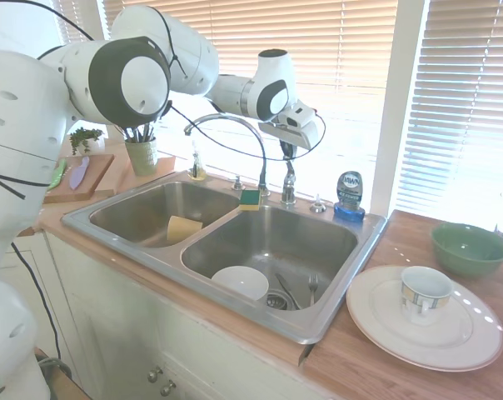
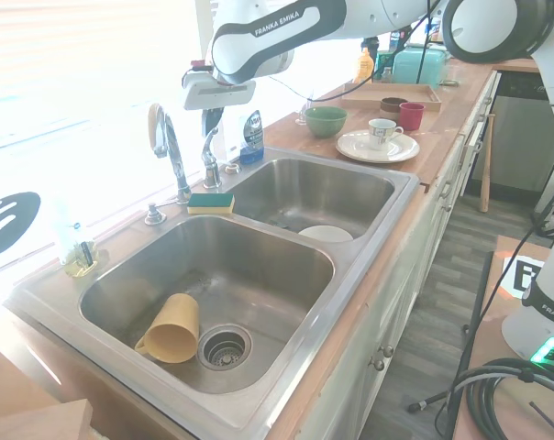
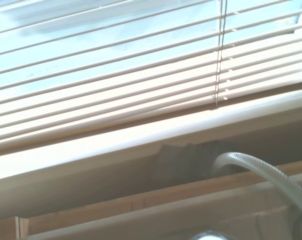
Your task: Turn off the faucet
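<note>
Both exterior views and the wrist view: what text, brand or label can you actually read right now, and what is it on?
"FRANKA EMIKA": on the white arm link, second exterior view.
Blue dish-soap bottle: the label looks like "Dawn", too small to be sure.
Mug on the white plate: patterned band, no legible words.
Black-and-white sign at the right edge: cut off, unreadable.
Wrist view: no text, only blinds.

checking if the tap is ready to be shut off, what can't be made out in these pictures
- Whether water is running: no stream shows under the chrome gooseneck faucet in either exterior view; too fine to tell.
- The hand: dark fingers above the short chrome lever handle, too small to judge open or shut, or touching.
- Wrist view: only white window blinds and a blurred arched spout; lever outside the frame.
- Blue dish-soap bottle: partly hidden behind the hand in the second exterior view.
</note>
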You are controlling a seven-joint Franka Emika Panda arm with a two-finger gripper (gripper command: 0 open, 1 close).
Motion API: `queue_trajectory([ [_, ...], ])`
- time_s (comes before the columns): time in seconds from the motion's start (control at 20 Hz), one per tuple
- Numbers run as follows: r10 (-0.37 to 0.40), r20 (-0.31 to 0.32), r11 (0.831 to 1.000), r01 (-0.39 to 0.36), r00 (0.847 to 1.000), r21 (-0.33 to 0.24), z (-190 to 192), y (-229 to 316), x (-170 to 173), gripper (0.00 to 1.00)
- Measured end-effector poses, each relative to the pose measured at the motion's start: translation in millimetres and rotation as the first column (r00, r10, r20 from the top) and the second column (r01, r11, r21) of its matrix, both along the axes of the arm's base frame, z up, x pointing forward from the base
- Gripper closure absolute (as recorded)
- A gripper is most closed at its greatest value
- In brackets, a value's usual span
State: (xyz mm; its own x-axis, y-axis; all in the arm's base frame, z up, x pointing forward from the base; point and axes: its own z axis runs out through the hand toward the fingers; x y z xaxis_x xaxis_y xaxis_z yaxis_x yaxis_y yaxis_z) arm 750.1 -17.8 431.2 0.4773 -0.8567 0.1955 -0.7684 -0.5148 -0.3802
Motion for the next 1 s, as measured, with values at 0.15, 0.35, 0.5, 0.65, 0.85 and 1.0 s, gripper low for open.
queue_trajectory([
  [0.15, 0.001, -0.009, 1.000, -0.001, 1.000, 0.004, -4.5, 1.1, -1.1, 1.00],
  [0.35, -0.008, -0.021, 1.000, 0.009, 1.000, 0.012, -11.1, -6.3, -3.1, 1.00],
  [0.5, -0.014, -0.035, 1.000, 0.015, 0.999, 0.017, -17.4, -15.1, -6.3, 1.00],
  [0.65, -0.021, -0.050, 1.000, 0.021, 0.999, 0.015, -24.6, -22.3, -8.9, 1.00],
  [0.85, -0.026, -0.095, 1.000, 0.027, 0.995, 0.015, -45.8, -26.1, -16.1, 1.00],
  [1.0, -0.028, -0.116, 0.999, 0.031, 0.993, 0.019, -55.1, -27.4, -20.7, 1.00],
])
